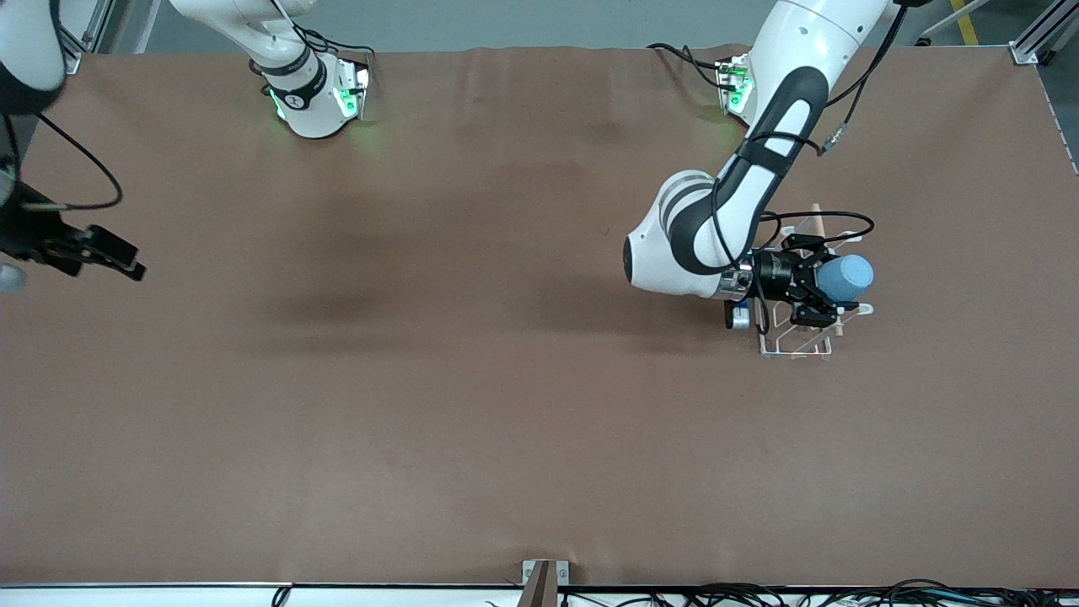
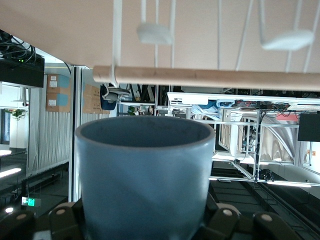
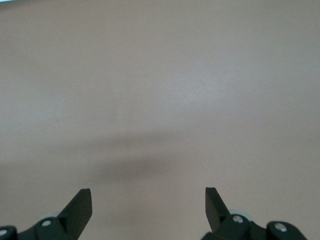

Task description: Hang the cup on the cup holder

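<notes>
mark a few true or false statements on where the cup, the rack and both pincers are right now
1. The left pincer holds the cup. True.
2. The cup stands on the table. False: it is held in the air over the rack.
3. The right pincer is open and holds nothing. True.
4. The right pincer is over the rack. False: it waits at the right arm's end of the table.
5. The rack has a wooden rod. True.
</notes>
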